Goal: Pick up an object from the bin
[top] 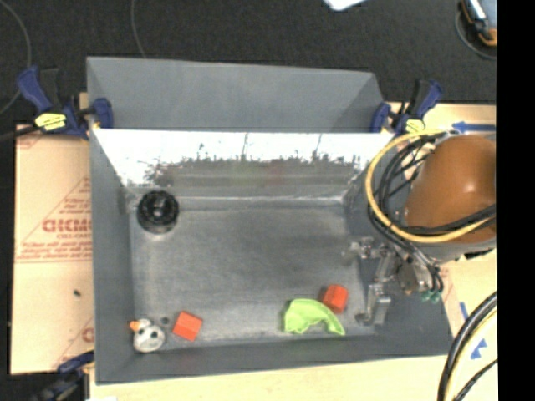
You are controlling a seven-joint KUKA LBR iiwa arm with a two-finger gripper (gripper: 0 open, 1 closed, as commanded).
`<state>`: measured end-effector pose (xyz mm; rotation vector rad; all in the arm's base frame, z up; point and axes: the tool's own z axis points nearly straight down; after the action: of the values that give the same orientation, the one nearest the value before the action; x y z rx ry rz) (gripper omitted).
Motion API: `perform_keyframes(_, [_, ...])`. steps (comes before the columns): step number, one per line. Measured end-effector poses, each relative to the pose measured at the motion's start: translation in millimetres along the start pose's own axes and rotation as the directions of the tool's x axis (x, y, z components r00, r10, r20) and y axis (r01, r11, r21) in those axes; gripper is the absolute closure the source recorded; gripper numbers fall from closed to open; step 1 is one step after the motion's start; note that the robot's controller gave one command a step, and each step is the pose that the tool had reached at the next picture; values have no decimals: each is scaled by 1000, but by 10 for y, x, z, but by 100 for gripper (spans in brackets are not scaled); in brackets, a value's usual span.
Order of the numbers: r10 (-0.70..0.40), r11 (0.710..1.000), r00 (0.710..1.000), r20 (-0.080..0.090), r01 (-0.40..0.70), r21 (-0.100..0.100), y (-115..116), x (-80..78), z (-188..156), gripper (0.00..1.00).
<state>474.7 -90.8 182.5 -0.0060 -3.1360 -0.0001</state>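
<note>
Orange block sits beside gripper, apparently apart.

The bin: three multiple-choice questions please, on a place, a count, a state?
1. The black round thing lies: A upper left B lower right C centre
2. Orange blocks in the bin: A one B two C four
3. The green crumpled thing is: A on the bin floor B in the air C over the rim
A: it sits near the upper left corner. B: one lower left, one by the green thing. A: it rests left of the gripper.
</note>
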Motion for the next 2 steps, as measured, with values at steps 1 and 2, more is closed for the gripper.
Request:
perform_keyframes(1, [-4,1000,1000,8,4,1,3,-18,-42,0])
perform_keyframes(2, [-82,997,997,6,82,2,141,-37,691,0])
